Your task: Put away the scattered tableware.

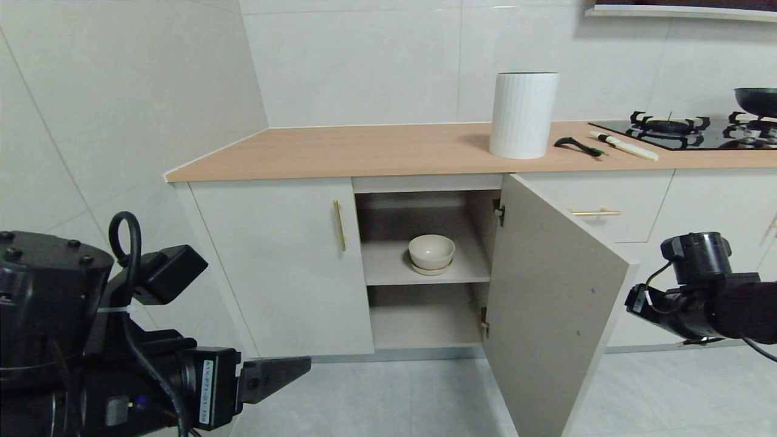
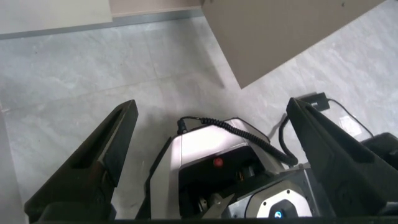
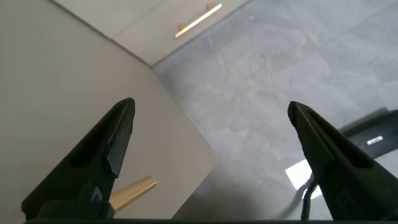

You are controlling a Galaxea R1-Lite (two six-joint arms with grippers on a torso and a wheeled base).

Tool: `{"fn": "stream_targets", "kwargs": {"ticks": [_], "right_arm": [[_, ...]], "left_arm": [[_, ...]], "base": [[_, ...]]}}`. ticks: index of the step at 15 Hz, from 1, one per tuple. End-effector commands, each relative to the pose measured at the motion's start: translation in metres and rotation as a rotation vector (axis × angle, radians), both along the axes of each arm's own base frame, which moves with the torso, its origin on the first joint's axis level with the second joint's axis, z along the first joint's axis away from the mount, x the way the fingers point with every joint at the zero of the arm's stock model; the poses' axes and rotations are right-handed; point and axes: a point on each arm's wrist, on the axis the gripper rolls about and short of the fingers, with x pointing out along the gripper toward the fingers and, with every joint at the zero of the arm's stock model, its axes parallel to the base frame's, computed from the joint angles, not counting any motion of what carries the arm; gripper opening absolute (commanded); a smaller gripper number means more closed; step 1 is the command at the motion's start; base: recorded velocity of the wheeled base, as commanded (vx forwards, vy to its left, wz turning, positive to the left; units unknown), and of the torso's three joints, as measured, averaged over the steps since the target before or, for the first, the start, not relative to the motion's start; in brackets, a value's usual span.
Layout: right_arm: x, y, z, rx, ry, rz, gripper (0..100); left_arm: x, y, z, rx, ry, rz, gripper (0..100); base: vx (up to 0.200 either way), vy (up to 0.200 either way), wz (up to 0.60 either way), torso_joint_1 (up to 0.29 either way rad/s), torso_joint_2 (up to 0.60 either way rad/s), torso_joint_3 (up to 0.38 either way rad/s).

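Note:
A beige bowl (image 1: 431, 250) sits on a small plate (image 1: 430, 269) on the middle shelf of the open cupboard (image 1: 425, 273). On the wooden counter (image 1: 364, 149) lie a black utensil (image 1: 576, 145) and a white-handled knife (image 1: 625, 146), next to a tall white ribbed container (image 1: 523, 115). My left gripper (image 1: 291, 369) hangs low over the floor, left of the cupboard; the left wrist view shows that gripper (image 2: 211, 109) open and empty. My right gripper (image 3: 211, 107) is open and empty, just beside the edge of the swung-out cupboard door (image 3: 74, 74).
The open door (image 1: 546, 291) juts out between my right arm (image 1: 698, 291) and the shelves. A closed door with a gold handle (image 1: 339, 225) is to the left. A gas hob (image 1: 686, 130) with a dark pan (image 1: 756, 100) lies at the far right.

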Motion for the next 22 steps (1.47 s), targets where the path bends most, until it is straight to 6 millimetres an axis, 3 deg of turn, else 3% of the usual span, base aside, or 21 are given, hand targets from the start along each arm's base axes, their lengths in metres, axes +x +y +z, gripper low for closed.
{"fn": "stream_targets", "kwargs": {"ticks": [1, 3, 6, 13, 15, 16, 19, 22], "right_arm": [[0.001, 0.005, -0.007, 0.0, 0.024, 0.015, 100], [0.0, 0.015, -0.003, 0.004, 0.012, 0.051, 100], [-0.007, 0.062, 0.003, 0.012, -0.009, 0.216, 100], [0.007, 0.139, 0.016, -0.014, -0.048, 0.531, 100], [0.014, 0.146, 0.017, -0.004, -0.061, 0.572, 100], [0.029, 0.157, 0.015, -0.011, -0.077, 0.62, 100], [0.047, 0.171, 0.011, -0.018, -0.069, 0.641, 100], [0.063, 0.184, -0.004, -0.012, -0.055, 0.658, 100]], "left_arm": [[0.0, 0.0, 0.0, -0.001, 0.0, 0.001, 100], [0.0, 0.0, 0.001, -0.003, -0.002, 0.001, 100], [-0.002, 0.001, 0.005, -0.016, -0.028, 0.006, 100], [0.0, 0.003, 0.009, -0.022, -0.101, 0.056, 100], [0.0, 0.003, 0.009, -0.014, -0.105, 0.068, 100], [0.001, 0.003, 0.009, -0.007, -0.108, 0.078, 100], [0.0, 0.003, 0.01, -0.011, -0.113, 0.08, 100], [0.001, 0.003, 0.009, -0.008, -0.112, 0.081, 100]], "base": [[0.0, 0.0, 0.0, 0.0, 0.0, 0.0], [0.0, 0.0, 0.0, 0.0, 0.0, 0.0], [0.0, 0.0, 0.0, 0.0, 0.0, 0.0], [0.0, 0.0, 0.0, 0.0, 0.0, 0.0], [0.0, 0.0, 0.0, 0.0, 0.0, 0.0], [0.0, 0.0, 0.0, 0.0, 0.0, 0.0], [0.0, 0.0, 0.0, 0.0, 0.0, 0.0], [0.0, 0.0, 0.0, 0.0, 0.0, 0.0]]}}
